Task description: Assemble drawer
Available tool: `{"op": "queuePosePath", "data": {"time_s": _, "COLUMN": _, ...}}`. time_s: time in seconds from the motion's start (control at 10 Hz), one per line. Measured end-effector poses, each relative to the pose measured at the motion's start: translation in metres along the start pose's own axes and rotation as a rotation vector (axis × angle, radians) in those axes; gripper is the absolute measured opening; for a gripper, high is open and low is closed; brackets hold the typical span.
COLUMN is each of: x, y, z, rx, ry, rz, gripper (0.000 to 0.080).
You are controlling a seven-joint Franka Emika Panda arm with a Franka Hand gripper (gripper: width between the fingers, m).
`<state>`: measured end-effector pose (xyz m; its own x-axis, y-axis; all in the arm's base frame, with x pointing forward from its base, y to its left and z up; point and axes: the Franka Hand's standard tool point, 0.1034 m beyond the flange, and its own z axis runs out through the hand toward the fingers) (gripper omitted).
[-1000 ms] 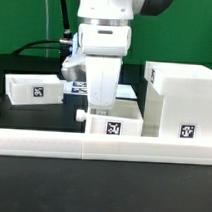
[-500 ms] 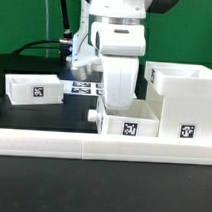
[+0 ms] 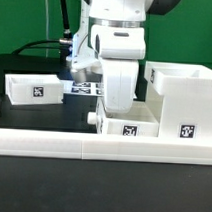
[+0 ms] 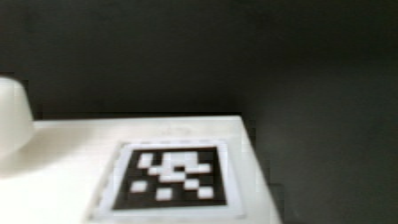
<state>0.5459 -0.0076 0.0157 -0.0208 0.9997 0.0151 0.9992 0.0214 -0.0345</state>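
A black tabletop (image 3: 38, 116) lies before a green backdrop. Nearest runs the white border rail (image 3: 42, 141). Just behind it sits a white, tagged knobbed tray (image 3: 128, 125), its knob toward the exterior view's left. The claw (image 3: 118, 101) reaches into it, and its fingers pinch the tray's wall. The open-fronted box (image 3: 185, 95) stands just beside, and a skewed tray would likely jam on its edge. Farther off rest the second tray (image 3: 35, 88) and the marker board (image 3: 87, 89).
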Motion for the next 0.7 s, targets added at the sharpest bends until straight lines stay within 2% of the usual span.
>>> {"op": "queuePosePath", "data": {"time_s": 0.2, "x": 0.0012, "y": 0.0006, "z": 0.001, "rx": -0.006, "ry": 0.001, "rz": 0.003, "gripper": 0.0041}}
{"op": "queuePosePath", "data": {"time_s": 0.3, "x": 0.0014, "y": 0.0018, "z": 0.0016, "rx": -0.023, "ry": 0.003, "rz": 0.004, "gripper": 0.0041}}
{"op": "queuePosePath", "data": {"time_s": 0.4, "x": 0.0013, "y": 0.0008, "z": 0.0029, "rx": -0.016, "ry": 0.003, "rz": 0.004, "gripper": 0.0041}}
{"op": "queuePosePath", "data": {"time_s": 0.5, "x": 0.0021, "y": 0.0022, "z": 0.0037, "rx": -0.048, "ry": 0.006, "rz": 0.011, "gripper": 0.0041}}
{"op": "queuePosePath", "data": {"time_s": 0.6, "x": 0.0039, "y": 0.0014, "z": 0.0059, "rx": -0.13, "ry": 0.016, "rz": 0.023, "gripper": 0.0042}}
{"op": "queuePosePath", "data": {"time_s": 0.7, "x": 0.0056, "y": 0.0015, "z": 0.0062, "rx": -0.17, "ry": 0.022, "rz": 0.04, "gripper": 0.0042}}
